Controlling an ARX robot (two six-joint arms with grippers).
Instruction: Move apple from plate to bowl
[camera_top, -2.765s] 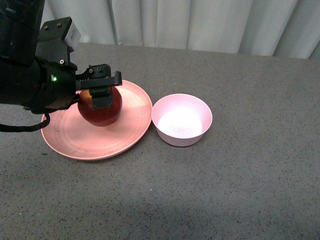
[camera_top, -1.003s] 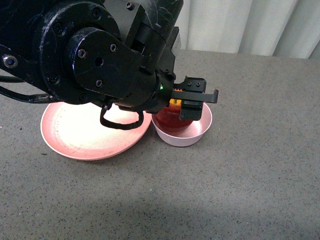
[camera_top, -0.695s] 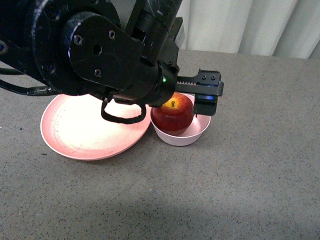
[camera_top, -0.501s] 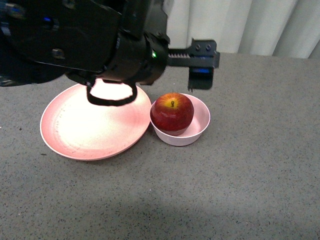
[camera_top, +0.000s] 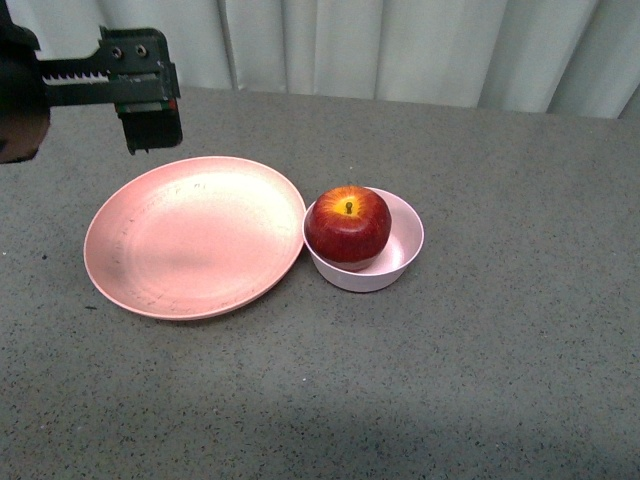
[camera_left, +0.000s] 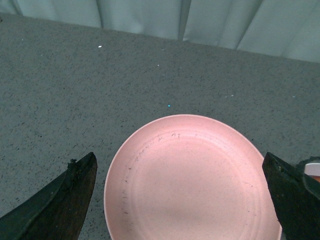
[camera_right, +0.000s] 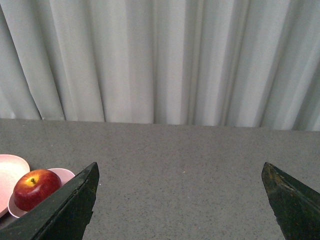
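The dark red apple (camera_top: 347, 226) sits in the small pale pink bowl (camera_top: 405, 248), its stem up. Touching the bowl's left side lies the wide salmon-pink plate (camera_top: 190, 240) with nothing on it. One finger (camera_top: 150, 118) of my left gripper hangs above the table behind the plate's far left rim. In the left wrist view the left gripper (camera_left: 182, 200) stands open over the plate (camera_left: 190, 175), holding nothing. My right gripper (camera_right: 180, 200) is open over bare table, and the apple (camera_right: 36, 189) and bowl (camera_right: 66, 175) show beside one of its fingers.
The grey speckled table (camera_top: 480, 380) stretches to the front and right. Pale curtains (camera_top: 400, 45) hang along its far edge.
My left gripper carried the apple from the plate to the bowl, opened and let it go. It then rose and drew back to the far left.
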